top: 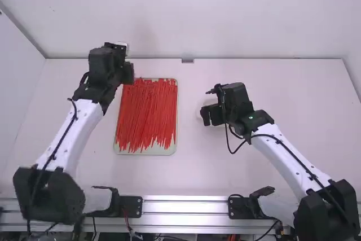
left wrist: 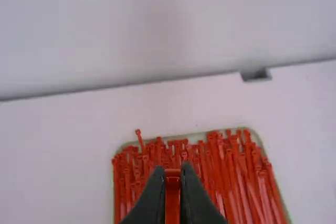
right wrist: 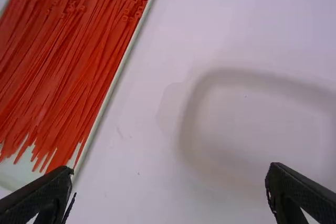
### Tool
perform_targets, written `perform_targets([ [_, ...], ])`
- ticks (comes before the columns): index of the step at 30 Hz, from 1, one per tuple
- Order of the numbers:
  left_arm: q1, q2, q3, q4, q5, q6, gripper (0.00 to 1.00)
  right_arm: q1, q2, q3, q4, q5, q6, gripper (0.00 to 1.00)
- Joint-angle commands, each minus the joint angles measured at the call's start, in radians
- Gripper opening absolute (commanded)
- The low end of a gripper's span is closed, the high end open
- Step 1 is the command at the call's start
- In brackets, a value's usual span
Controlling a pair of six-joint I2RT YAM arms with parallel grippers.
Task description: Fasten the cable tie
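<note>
- Jaws of the left gripper (left wrist: 172,178) are pinching one red cable tie (left wrist: 172,205) over the far left corner of the tray (top: 169,149).
- Jaws of the right gripper (right wrist: 168,174) are gaping wide, holding nothing, hovering right of the tray.

White links (top: 72,134), black joints (top: 48,193) (thin black cables (top: 228,142))

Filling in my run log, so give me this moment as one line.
left claw: shut on one red cable tie, at far end of tray | right claw: open, empty, above white dish beside tray
</note>
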Motion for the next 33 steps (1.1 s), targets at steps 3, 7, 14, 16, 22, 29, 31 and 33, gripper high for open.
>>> perform_targets([
  [3, -0.013, -0.168, -0.162, 0.072, 0.003, -0.036, 0.02, 0.005, 0.006, 0.002, 0.012, -0.022, 0.003, 0.98],
  [7, -0.004, -0.269, -0.276, 0.157, 0.004, -0.100, 0.02, 0.005, 0.006, 0.002, 0.034, -0.053, 0.001, 0.98],
  [14, -0.008, -0.322, -0.381, 0.271, 0.180, -0.164, 0.02, 0.005, 0.006, 0.002, 0.085, -0.137, -0.007, 0.98],
  [16, -0.005, -0.315, -0.386, 0.298, 0.227, -0.195, 0.02, 0.005, 0.006, 0.002, 0.109, -0.169, -0.007, 0.98],
  [22, -0.029, -0.262, -0.386, 0.424, 0.340, -0.269, 0.02, 0.005, 0.006, 0.002, 0.198, -0.306, -0.032, 0.98],
  [29, -0.089, -0.189, -0.386, 0.573, 0.346, -0.360, 0.02, 0.005, 0.006, 0.002, 0.329, -0.446, -0.020, 0.98],
  [31, -0.123, -0.169, -0.386, 0.632, 0.349, -0.372, 0.02, 0.005, 0.006, 0.002, 0.377, -0.463, 0.013, 0.98],
  [33, -0.155, -0.158, -0.386, 0.669, 0.357, -0.373, 0.02, 0.005, 0.006, 0.002, 0.405, -0.473, 0.023, 0.98],
])
